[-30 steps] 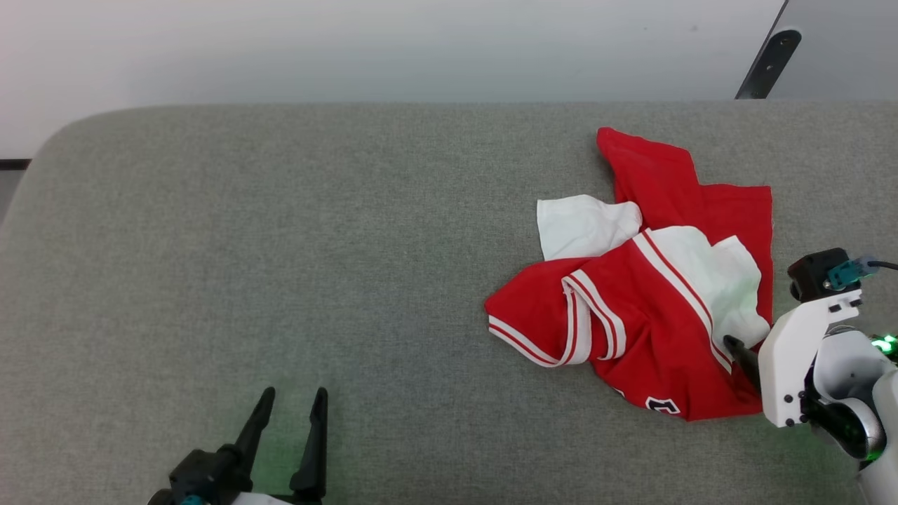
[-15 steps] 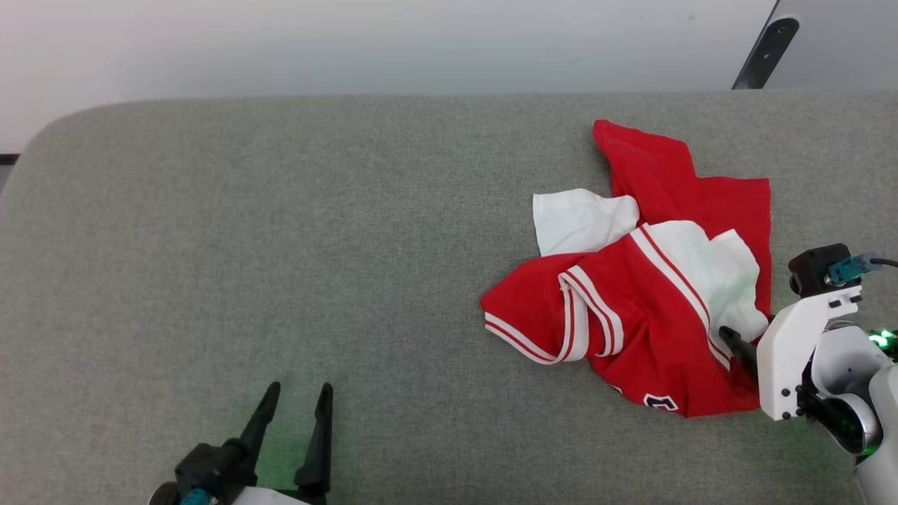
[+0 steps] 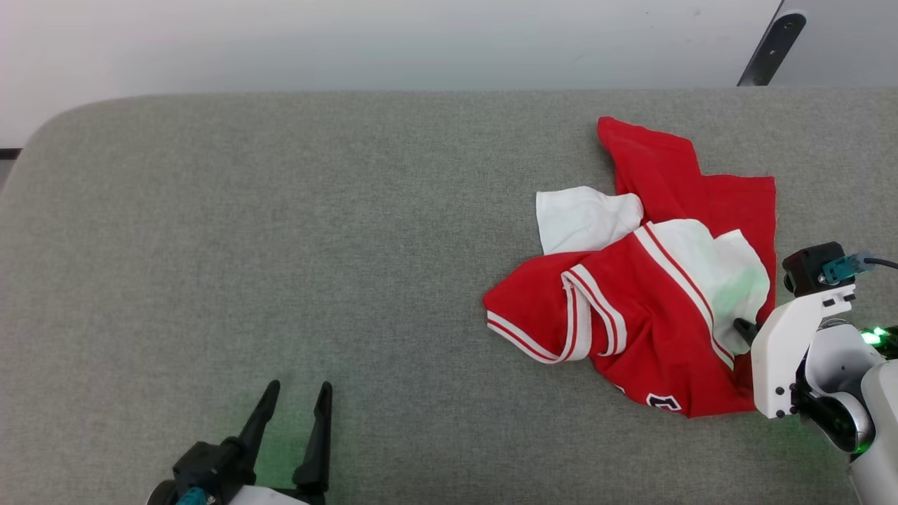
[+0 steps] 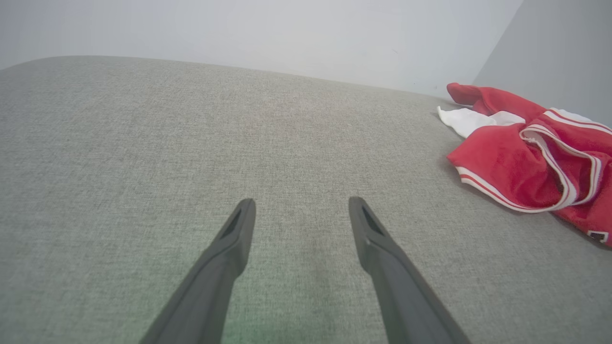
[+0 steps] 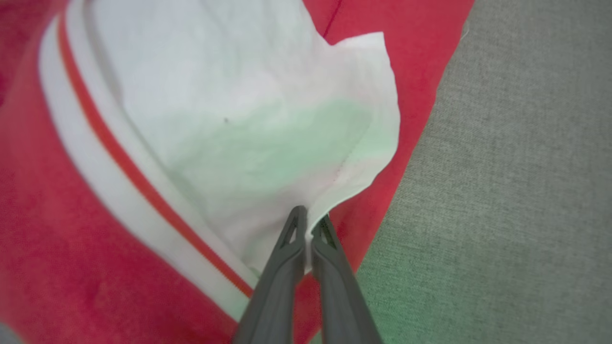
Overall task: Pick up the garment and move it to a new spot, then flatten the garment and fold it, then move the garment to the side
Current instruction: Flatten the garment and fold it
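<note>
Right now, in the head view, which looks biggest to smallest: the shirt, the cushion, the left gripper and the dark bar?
1. cushion
2. shirt
3. left gripper
4. dark bar
The left gripper is nearer the camera, so the order of the last two is unsure.

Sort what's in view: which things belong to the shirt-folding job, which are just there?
Job: shirt, crumpled; right gripper, shut on its white panel; left gripper, open, apart from it.
Just there: grey padded surface; dark bar; wall.
</note>
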